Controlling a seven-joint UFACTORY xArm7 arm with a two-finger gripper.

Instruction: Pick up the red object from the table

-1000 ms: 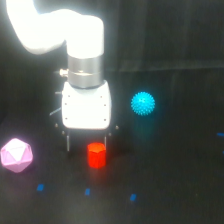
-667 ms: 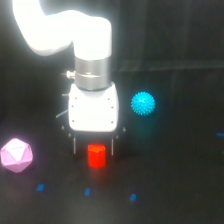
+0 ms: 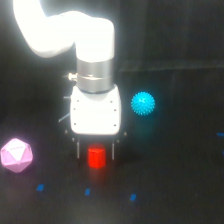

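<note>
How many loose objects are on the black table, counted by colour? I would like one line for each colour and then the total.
Red: 1, the red object, between the fingers of the gripper
Cyan: 1, the spiky ball
Pink: 1, the polyhedron
Total: 3 objects on the table

Red object top visible below hand
</note>
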